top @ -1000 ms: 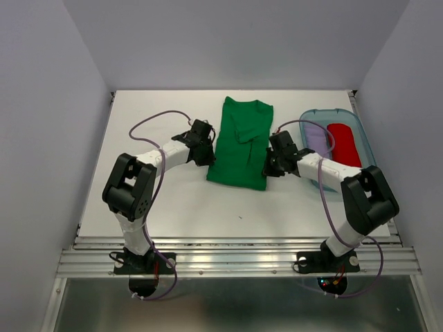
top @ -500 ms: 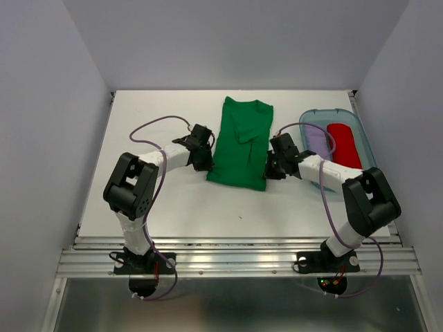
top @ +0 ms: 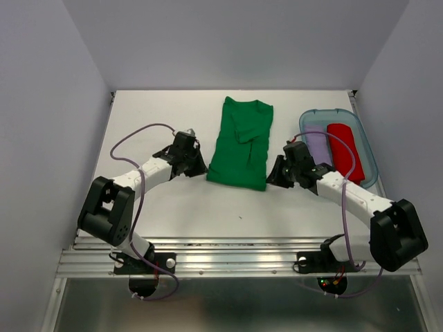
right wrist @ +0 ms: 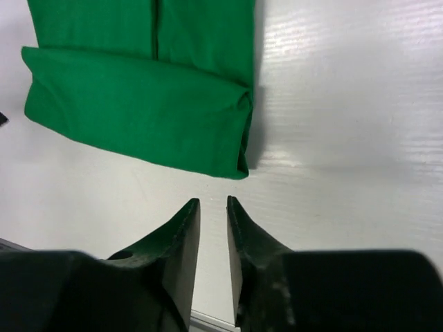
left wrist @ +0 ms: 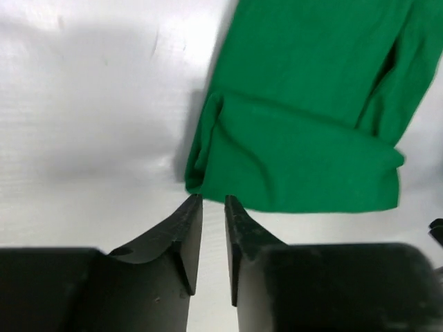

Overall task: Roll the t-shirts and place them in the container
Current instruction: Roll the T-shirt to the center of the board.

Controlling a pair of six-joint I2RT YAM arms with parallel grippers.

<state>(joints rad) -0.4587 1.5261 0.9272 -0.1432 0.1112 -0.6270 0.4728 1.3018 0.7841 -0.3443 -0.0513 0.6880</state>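
The green t-shirt point(top: 242, 142) lies flat on the white table, folded into a long strip, neck at the far end. Its near end is turned over into one thick fold, seen in the left wrist view point(left wrist: 304, 173) and the right wrist view point(right wrist: 138, 117). My left gripper point(top: 199, 166) sits just off the fold's left corner, its jaws point(left wrist: 213, 200) a narrow gap apart and empty. My right gripper point(top: 277, 176) sits just off the fold's right corner, its jaws point(right wrist: 213, 202) a narrow gap apart and empty. Neither touches the fabric.
A clear blue-rimmed bin point(top: 339, 111) stands at the right, holding a red fabric roll point(top: 344, 149) and a pale lavender fabric roll point(top: 316, 142). The right arm lies just in front of the bin. Grey walls close in the table on three sides.
Both grippers were at the shirt's side edges near its near end; they have opened a little and moved up, slightly toward me and outward. The shirt stays put.
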